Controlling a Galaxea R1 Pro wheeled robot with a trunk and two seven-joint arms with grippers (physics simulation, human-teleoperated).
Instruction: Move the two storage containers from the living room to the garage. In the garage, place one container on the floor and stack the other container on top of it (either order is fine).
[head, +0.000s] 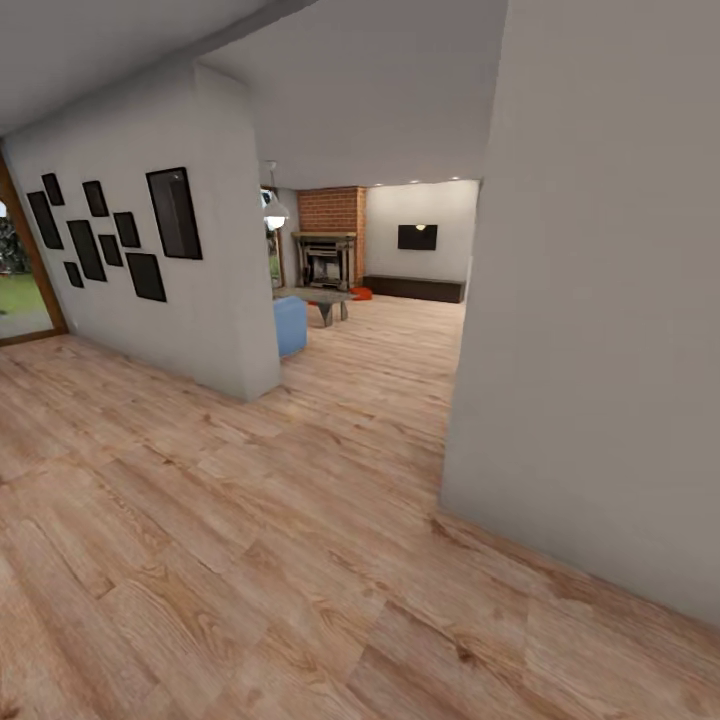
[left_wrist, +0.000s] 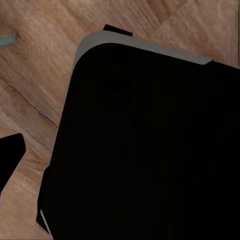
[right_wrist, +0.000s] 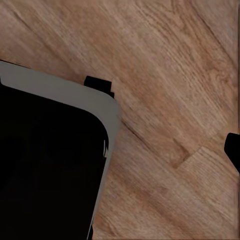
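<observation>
The robot stands in a hallway of light wood-plank floor (head: 250, 560), facing through an opening towards the far living room with its brick fireplace (head: 330, 235) and black wall-mounted TV (head: 417, 237), presumably to fetch the bins. A small orange-red shape (head: 361, 293) near the low grey counter (head: 325, 298) may be a storage container, too distant to confirm. Whether either pincer is open or closed I cannot tell; the wrist views look down past a dark, grey-edged body (left_wrist: 150, 150) to the planks.

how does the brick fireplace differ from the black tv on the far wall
The brick fireplace is red-brown and stands from floor to ceiling; the black TV is a small dark rectangle hung partway up a white wall. The fireplace holds a dark framed hearth; the TV sits above a long low dark cabinet. Both are in the far room.
</observation>
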